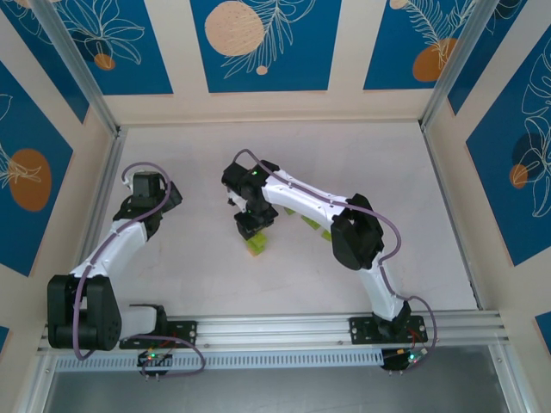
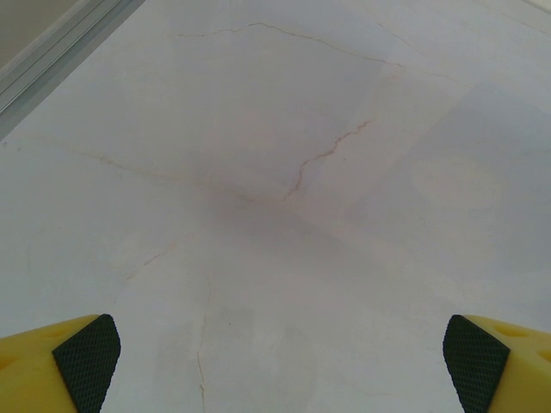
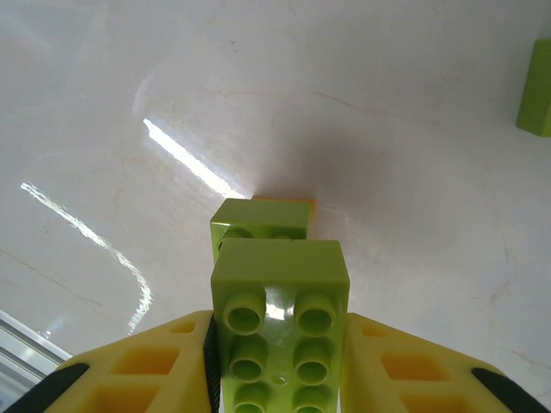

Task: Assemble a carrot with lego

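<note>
The left arm point(image 1: 116, 241) reaches up along the left edge of the tabletop point(image 1: 387, 172). The left gripper point(image 2: 280, 357) hangs over bare tabletop with its jaws spread wide and nothing between them. In the left wrist view its black pads point(image 2: 86, 361) sit at the two bottom corners, and an aluminium rail point(image 2: 52, 56) crosses the top left corner.

Near the middle of the tabletop, a little left of centre, the right gripper point(image 1: 251, 225) points downward and holds a loose lime-green brick just above the carrot point(image 1: 256, 246). In the right wrist view the yellow fingers point(image 3: 146, 374) press both sides of a studded lime-green brick point(image 3: 280, 297). That brick is held above another lime-green brick point(image 3: 261, 222), not yet joined to it. An orange brick point(image 3: 288, 203) peeks out at the far end, the end nearest the tabletop. Whether the orange end touches the surface I cannot tell.

To the right of the carrot, loose lime-green bricks point(image 1: 312, 223) lie on the tabletop, partly under the right arm point(image 1: 353, 232). They are near the carrot but apart from it. One of them point(image 3: 538, 90) shows at the right edge of the right wrist view. The right arm runs from its base at the near edge, right of centre, up and leftward to the middle.
</note>
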Robot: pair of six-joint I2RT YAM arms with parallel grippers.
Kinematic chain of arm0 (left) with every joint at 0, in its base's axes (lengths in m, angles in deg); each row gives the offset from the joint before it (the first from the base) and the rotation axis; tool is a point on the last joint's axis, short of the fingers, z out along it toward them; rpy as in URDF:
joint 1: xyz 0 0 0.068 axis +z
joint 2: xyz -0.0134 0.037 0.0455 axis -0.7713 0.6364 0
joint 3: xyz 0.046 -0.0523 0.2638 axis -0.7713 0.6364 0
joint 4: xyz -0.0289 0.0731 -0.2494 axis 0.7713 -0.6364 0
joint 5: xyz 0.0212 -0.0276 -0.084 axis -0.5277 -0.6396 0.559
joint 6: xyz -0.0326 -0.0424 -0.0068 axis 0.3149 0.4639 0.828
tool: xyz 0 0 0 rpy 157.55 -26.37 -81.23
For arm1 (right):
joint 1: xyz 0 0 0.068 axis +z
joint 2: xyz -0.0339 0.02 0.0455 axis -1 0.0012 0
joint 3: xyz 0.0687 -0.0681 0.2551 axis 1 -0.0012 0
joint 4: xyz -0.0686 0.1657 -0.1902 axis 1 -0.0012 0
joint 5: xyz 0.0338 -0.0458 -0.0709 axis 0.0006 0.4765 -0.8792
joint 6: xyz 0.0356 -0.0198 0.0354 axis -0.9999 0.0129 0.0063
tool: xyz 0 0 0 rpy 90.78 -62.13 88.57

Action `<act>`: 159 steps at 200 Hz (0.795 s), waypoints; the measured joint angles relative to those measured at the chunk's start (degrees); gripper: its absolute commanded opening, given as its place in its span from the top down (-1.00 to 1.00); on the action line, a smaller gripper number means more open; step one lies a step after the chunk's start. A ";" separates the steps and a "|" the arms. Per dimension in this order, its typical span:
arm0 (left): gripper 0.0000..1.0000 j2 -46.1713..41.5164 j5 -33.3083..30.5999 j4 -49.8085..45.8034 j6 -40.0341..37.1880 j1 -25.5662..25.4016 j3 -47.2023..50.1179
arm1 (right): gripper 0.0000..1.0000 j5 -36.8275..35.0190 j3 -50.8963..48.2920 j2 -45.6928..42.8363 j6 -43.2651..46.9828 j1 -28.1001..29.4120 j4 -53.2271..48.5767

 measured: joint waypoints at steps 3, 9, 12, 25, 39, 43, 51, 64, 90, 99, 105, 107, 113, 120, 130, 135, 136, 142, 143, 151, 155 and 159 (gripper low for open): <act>-0.98 0.00 0.00 0.00 0.00 0.00 0.00 | 0.28 0.00 0.00 0.00 0.00 0.04 0.00; -0.98 0.00 0.00 0.00 0.00 0.00 0.00 | 0.28 0.00 0.00 0.00 0.00 0.07 0.02; -0.98 0.00 0.00 0.00 0.02 0.00 0.00 | 0.28 0.00 0.00 0.00 0.00 0.11 0.02; -0.98 0.00 0.00 0.00 0.00 0.00 0.00 | 0.28 0.02 0.00 0.00 -0.20 0.28 0.02; -0.98 0.00 0.02 0.00 0.00 0.00 0.00 | 0.28 0.11 0.00 0.00 -0.46 0.39 0.02; -0.98 0.00 0.02 0.00 0.02 0.00 0.00 | 0.28 0.17 0.00 0.02 -0.59 0.42 0.02; -0.98 0.00 0.09 0.00 0.00 0.00 0.00 | 0.28 0.24 0.00 0.07 -0.61 0.44 0.02; -0.98 0.00 0.17 0.00 0.02 0.00 0.00 | 0.28 0.42 0.00 0.17 -0.85 0.50 0.02; -0.98 0.00 0.20 0.00 0.00 0.00 0.00 | 0.28 0.44 0.00 0.24 -1.14 0.57 0.02; -0.98 0.00 0.20 0.00 0.00 0.00 0.00 | 0.28 0.44 0.00 0.28 -1.29 0.59 0.02; -0.98 0.00 0.20 0.00 0.00 0.00 0.00 | 0.28 0.44 0.00 0.31 -1.46 0.63 0.02; -0.98 0.00 0.20 0.00 0.00 0.00 0.00 | 0.28 0.44 0.00 0.33 -1.46 0.63 0.02; -0.98 0.00 0.20 0.00 0.02 0.00 0.00 | 0.28 0.44 -0.02 0.39 -1.49 0.68 0.02; -0.98 0.00 0.20 0.00 0.00 0.00 0.00 | 0.28 0.44 0.00 0.50 -1.51 0.70 0.02; -0.98 0.00 0.20 0.00 0.00 0.00 0.00 | 0.28 0.44 -0.02 0.61 -1.66 0.81 0.00; -0.98 0.00 0.20 0.00 0.02 0.00 0.00 | 0.28 0.44 -0.02 0.63 -1.70 0.81 0.00; -0.98 0.00 0.20 0.00 0.00 0.00 0.00 | 0.28 0.44 -0.02 0.68 -1.70 0.83 0.00; -0.98 0.00 0.20 0.00 0.02 0.00 0.00 | 0.28 0.44 -0.02 0.74 -1.73 0.87 0.02; -0.98 0.00 0.20 0.00 0.00 0.00 0.00 | 0.28 0.44 -0.02 0.74 -1.73 0.90 0.02; -0.98 0.00 0.20 0.00 0.02 0.00 0.00 | 0.28 0.44 -0.02 0.90 -1.86 0.96 0.02; -0.98 0.00 0.20 0.00 0.00 0.00 0.00 | 0.28 0.44 -0.02 0.96 -1.90 0.98 0.02; -0.98 0.00 0.20 0.00 0.00 0.00 0.00 | 0.28 0.44 -0.02 1.05 -1.95 1.03 0.04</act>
